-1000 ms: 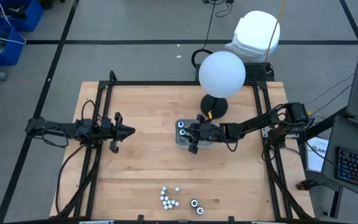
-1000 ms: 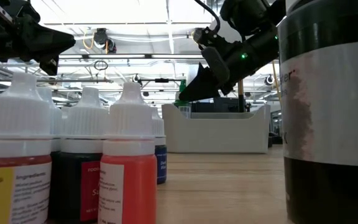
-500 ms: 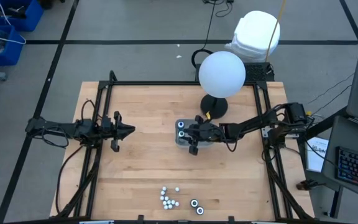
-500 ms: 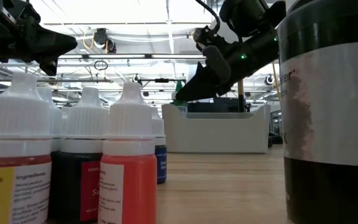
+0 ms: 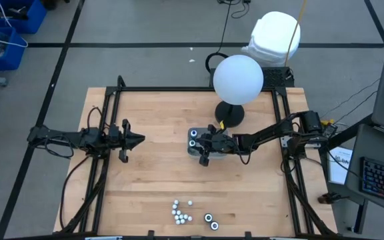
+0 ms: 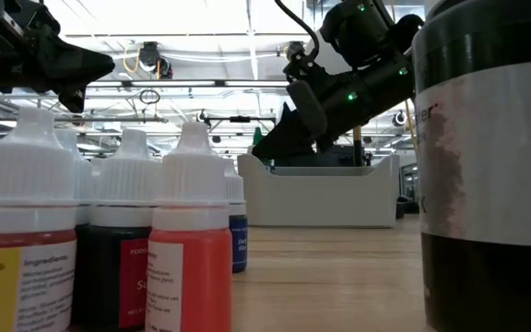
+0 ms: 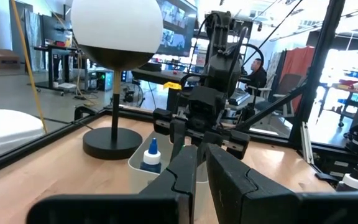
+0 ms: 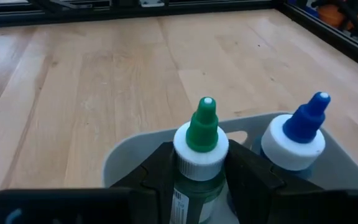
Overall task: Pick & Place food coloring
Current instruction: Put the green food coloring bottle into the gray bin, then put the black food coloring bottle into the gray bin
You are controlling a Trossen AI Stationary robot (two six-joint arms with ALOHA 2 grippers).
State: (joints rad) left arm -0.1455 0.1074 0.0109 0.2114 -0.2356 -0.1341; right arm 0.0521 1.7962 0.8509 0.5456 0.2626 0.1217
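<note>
One bottle (image 8: 199,158) has a green tip; beside it, another bottle (image 8: 296,140) has a blue tip. The tray (image 8: 123,162) is grey.

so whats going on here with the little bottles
The right pincer is over the grey tray in the middle of the table, shut on a green-tipped bottle that sits inside the tray beside a blue-tipped bottle. The left pincer waits above the table's left side. A cluster of more bottles stands near the front edge, not yet picked.
</note>
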